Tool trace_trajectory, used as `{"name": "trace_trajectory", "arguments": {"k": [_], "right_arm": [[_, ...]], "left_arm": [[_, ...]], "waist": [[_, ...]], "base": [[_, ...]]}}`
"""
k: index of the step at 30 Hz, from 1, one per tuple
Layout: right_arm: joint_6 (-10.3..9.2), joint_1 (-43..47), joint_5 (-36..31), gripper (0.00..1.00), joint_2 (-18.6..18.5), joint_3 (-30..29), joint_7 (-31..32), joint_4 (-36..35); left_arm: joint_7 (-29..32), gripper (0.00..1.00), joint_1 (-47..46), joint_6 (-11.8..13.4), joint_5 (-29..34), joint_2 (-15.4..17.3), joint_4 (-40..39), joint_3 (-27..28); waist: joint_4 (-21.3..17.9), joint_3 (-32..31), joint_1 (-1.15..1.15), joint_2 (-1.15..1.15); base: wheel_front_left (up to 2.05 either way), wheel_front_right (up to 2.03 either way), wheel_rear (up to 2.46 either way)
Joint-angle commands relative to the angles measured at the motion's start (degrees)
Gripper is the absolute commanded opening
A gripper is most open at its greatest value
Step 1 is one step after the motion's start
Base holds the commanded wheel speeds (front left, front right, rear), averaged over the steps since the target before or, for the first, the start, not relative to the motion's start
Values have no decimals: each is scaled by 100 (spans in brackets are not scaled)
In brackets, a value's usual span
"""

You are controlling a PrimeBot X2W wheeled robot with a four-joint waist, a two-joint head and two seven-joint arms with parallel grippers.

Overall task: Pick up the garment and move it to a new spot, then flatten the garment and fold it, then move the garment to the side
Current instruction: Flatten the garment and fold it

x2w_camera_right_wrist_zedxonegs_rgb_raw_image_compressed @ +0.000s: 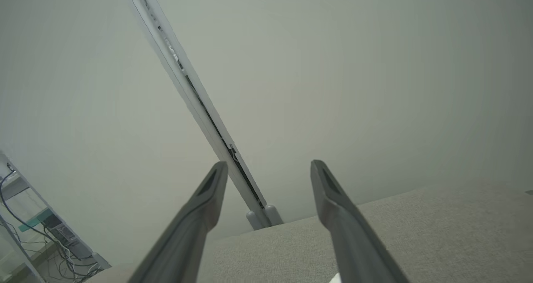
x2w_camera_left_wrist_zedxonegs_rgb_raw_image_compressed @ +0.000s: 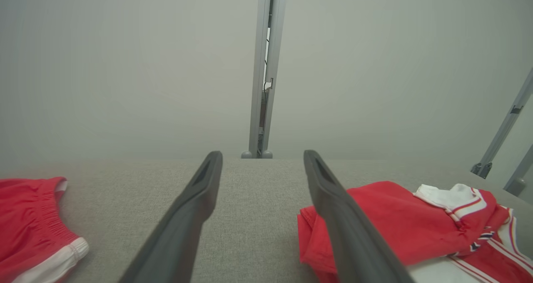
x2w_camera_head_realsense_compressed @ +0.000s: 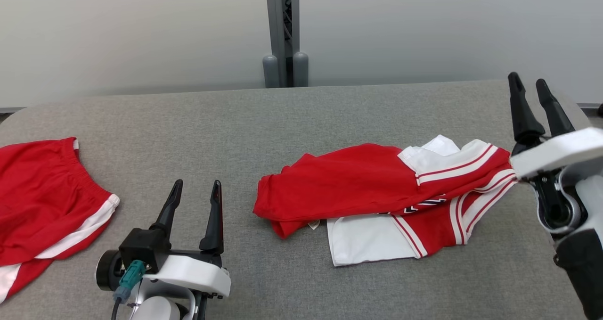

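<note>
A red and white garment [x2w_camera_head_realsense_compressed: 377, 195] lies crumpled on the grey table [x2w_camera_head_realsense_compressed: 282, 117], right of centre, with white striped sleeves toward the right. In the left wrist view the same garment [x2w_camera_left_wrist_zedxonegs_rgb_raw_image_compressed: 395, 229] lies right of my fingers. My left gripper [x2w_camera_head_realsense_compressed: 197, 188] stands open above the table's near side, left of the garment, with nothing between its fingers [x2w_camera_left_wrist_zedxonegs_rgb_raw_image_compressed: 183, 216]. My right gripper [x2w_camera_head_realsense_compressed: 527, 82] is raised at the table's right end, just past the garment's right edge, and is open and empty. Its fingers [x2w_camera_right_wrist_zedxonegs_rgb_raw_image_compressed: 345, 224] point at the wall over the table's far edge.
A second red piece of clothing with a white band [x2w_camera_head_realsense_compressed: 42, 202] lies at the table's left edge, and shows as red cloth [x2w_camera_left_wrist_zedxonegs_rgb_raw_image_compressed: 33, 229] in the left wrist view. A grey post [x2w_camera_head_realsense_compressed: 282, 32] stands behind the table against a pale wall. Bare grey surface lies between the two red pieces.
</note>
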Motion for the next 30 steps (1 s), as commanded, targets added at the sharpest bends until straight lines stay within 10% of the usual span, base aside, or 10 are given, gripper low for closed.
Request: {"name": "trace_trajectory", "arguments": {"k": [1,13,30], "right_arm": [[12,233,-252,100,-22,-225,-41,-334],[12,2656,-2968,100,1294,-1874,-40,-2735],[12,2604,-3159,100,1526,-1879,-41,-2682]], "left_arm": [[-14,100,-56,45,-51,21,-37,33],[-14,100,4,85,-251,19,1,39],[-14,100,-491,-234,-476,24,1324,-589]], "waist": [[-38,21,0,0],[-197,89,0,0],[-494,394,0,0]], "base": [[0,0,0],[0,0,0],[0,0,0]]}}
